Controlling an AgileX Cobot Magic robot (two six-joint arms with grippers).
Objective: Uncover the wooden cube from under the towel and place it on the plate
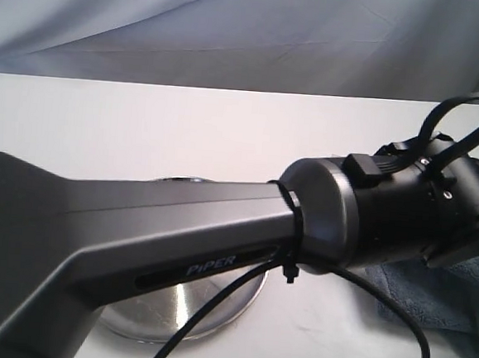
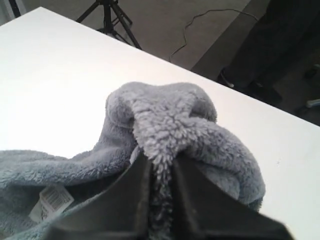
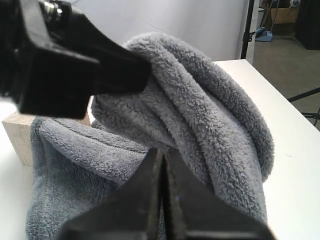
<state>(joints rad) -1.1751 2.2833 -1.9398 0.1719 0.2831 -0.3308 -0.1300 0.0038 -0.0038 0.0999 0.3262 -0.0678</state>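
My left gripper (image 2: 161, 162) is shut on a raised fold of the blue-grey towel (image 2: 180, 125), whose plush sits between the jaws. The towel's white label (image 2: 50, 204) lies low beside the gripper. In the right wrist view the same towel (image 3: 200, 115) is bunched up, and a pale corner of the wooden cube (image 3: 19, 134) pokes out from under its edge. My right gripper (image 3: 163, 152) is shut, its tips just at the towel's surface with nothing seen held. The silver plate (image 1: 146, 317) lies on the white table, partly hidden under my left arm (image 1: 177, 232).
The left arm crosses the exterior view from lower left to the towel (image 1: 454, 304) at the right. A black cable (image 1: 212, 310) hangs over the plate. The table's edge runs close behind the towel in the left wrist view, with a tripod (image 2: 107, 15) on the floor beyond.
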